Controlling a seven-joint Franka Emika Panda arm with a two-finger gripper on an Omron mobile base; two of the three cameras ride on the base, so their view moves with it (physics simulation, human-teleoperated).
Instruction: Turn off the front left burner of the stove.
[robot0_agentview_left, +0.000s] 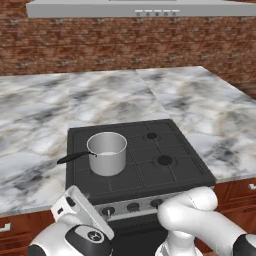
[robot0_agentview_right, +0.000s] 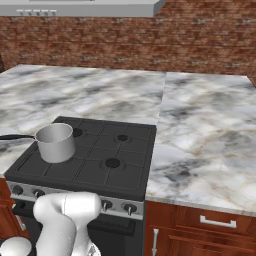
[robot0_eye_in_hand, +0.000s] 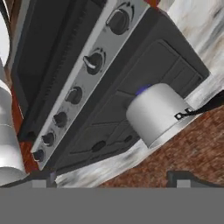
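We are holding our gripper (robot0_eye_in_hand: 109, 181) with its fingers spread wide and empty, well short of the stove (robot0_eye_in_hand: 144, 65). Ahead of the fingertips we are looking along six knobs (robot0_eye_in_hand: 93, 62) on the silver control strip; beyond them one pot (robot0_eye_in_hand: 159, 113) is sitting over a blue flame. We are approaching; next we judge closing on the front-left knob.

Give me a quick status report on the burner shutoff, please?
Fingers open, holding nothing, off the knobs. Stove: pot on front left burner, bluish glow beneath it. Nothing between fingers and control strip.
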